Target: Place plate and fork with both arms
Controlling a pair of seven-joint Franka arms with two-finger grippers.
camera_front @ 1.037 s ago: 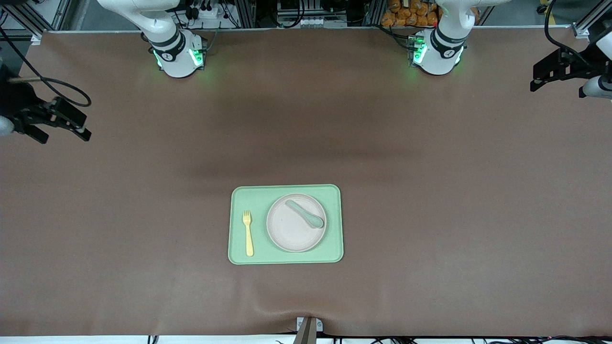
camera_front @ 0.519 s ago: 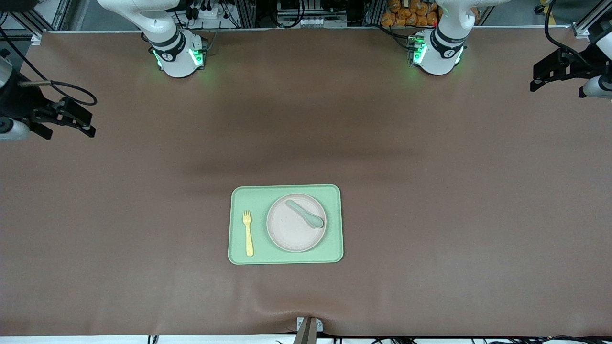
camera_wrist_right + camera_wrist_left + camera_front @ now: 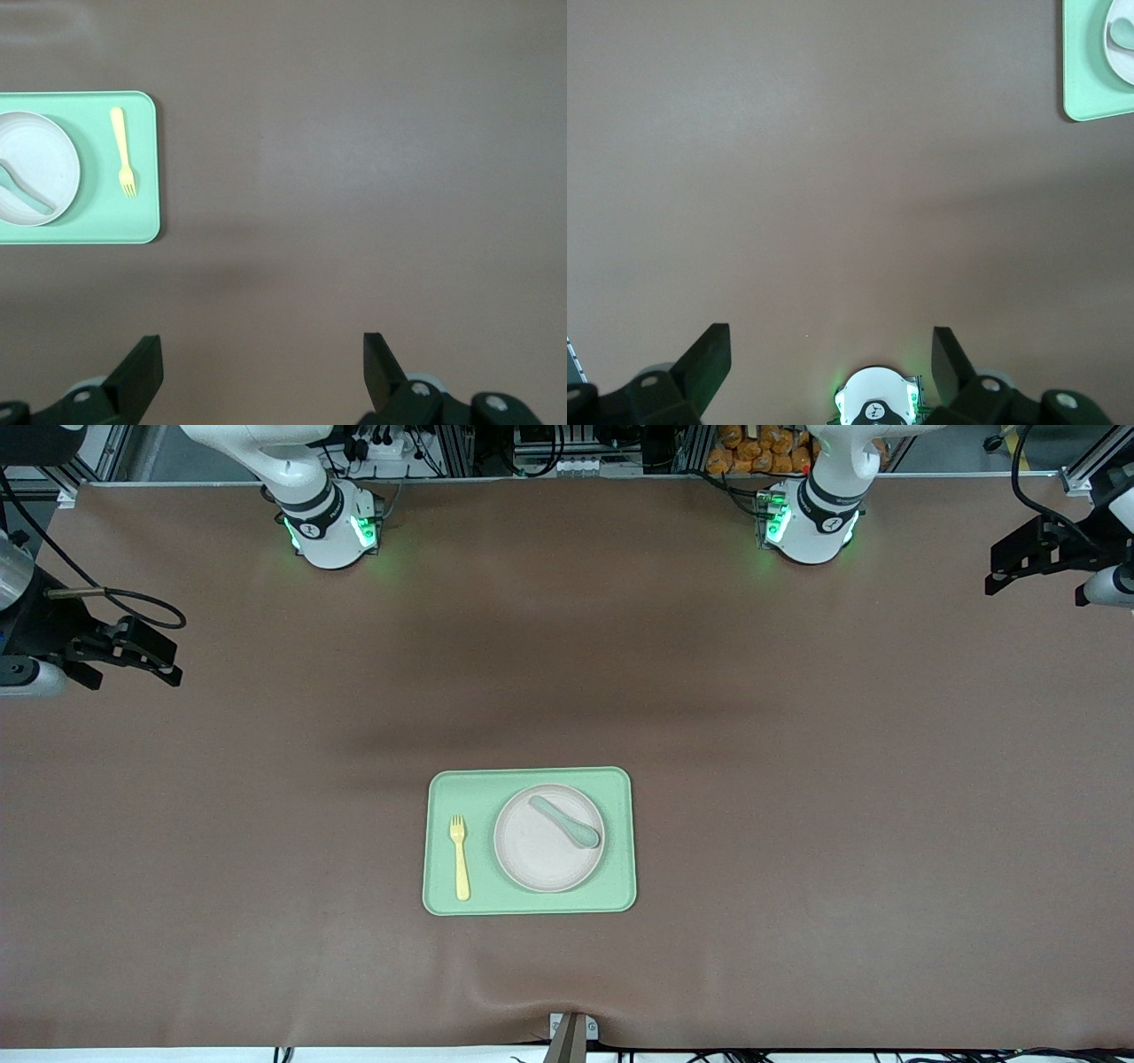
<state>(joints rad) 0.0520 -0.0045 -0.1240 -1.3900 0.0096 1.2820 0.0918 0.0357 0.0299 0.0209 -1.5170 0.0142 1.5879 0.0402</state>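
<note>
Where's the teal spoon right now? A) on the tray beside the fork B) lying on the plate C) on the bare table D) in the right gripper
B: the spoon lies on the plate, which sits on the tray beside the fork; both grippers are off at the table's ends.

Light green tray (image 3: 530, 841): rectangular, rounded corners, flat on brown surface (image 3: 797, 779), midway between surface's two ends, closer to edge by front camera than to edge with bases. Teal-green spoon (image 3: 565, 821): inside tray's outline, lying at slant, bowl end nearer front camera and toward left arm's end. Orange items (image 3: 762, 447) off surface past base-side edge, blurred.
</note>
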